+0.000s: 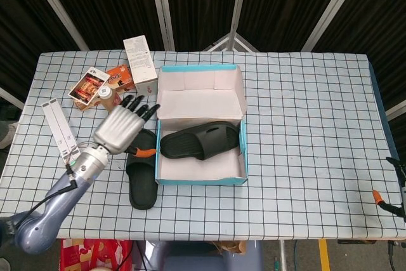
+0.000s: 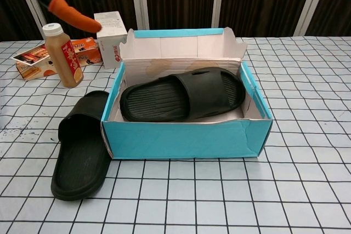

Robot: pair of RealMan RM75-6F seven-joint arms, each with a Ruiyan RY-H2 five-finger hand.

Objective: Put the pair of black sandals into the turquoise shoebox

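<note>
Checked cloth covers the table (image 1: 304, 125), with dark curtains and metal poles behind. Left hand (image 1: 124, 128) hangs above the table just left of the turquoise shoebox (image 1: 202, 180), fingers spread, holding nothing; its orange-tipped thumb shows at the top of the chest view. Right hand (image 1: 396, 195) is barely visible at the head view's right edge; its state cannot be told.

One black sandal (image 2: 184, 95) lies flat inside the box, sole down. The second sandal (image 2: 81, 146) rests on the cloth, touching the box's left wall.

Risks, as judged: the outside sandal sits tight against the wall, so a descending hand could strike the thin cardboard and shove the light box. The boxed sandal fills about half the floor; the second may hang on the rim or need stacking. A bottle (image 2: 62, 54) and cartons (image 2: 113, 30) stand close behind the hand's working area.

Sandals look like moulded matte foam, ribbed footbed, broad strap, pliable. Box is glossy outside, pale inside, flaps upright.
</note>
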